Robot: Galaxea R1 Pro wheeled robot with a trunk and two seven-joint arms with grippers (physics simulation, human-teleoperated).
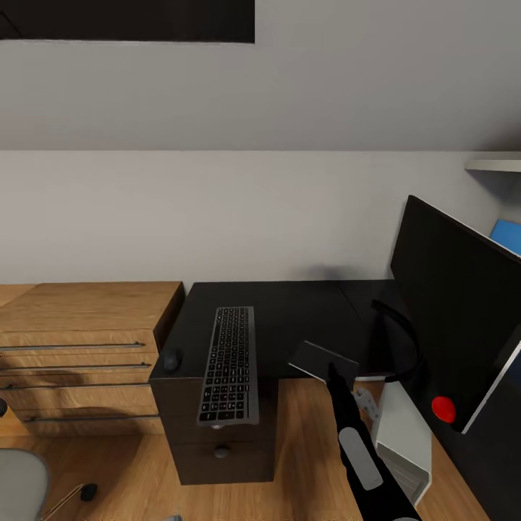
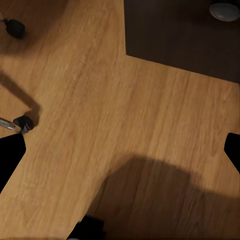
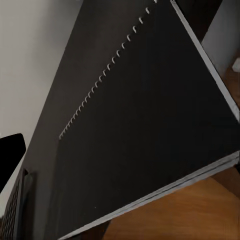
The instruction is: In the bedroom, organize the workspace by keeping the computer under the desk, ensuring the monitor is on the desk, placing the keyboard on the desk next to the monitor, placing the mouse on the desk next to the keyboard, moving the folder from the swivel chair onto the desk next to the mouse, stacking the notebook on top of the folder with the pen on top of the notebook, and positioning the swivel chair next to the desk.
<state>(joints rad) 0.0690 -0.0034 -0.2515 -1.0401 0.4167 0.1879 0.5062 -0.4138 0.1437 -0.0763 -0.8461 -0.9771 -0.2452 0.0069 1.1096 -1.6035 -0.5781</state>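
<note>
From my head camera the monitor (image 1: 463, 311) runs off the frame at three o'clock. My right arm hides part of the computer (image 1: 401, 434). The swivel chair (image 1: 22, 481) is cropped at eight o'clock. I can't tell how my right gripper (image 1: 334, 370) stands.

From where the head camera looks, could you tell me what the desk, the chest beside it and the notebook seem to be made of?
The desk looks like matt black painted board: flat, dark, barely reflective. The chest looks like light wood or veneer, with visible grain and thin metal bar handles. The notebook seems to have a dark grey matt card or plastic cover over pale page edges, bound by a pale spiral, possibly wire.
</note>
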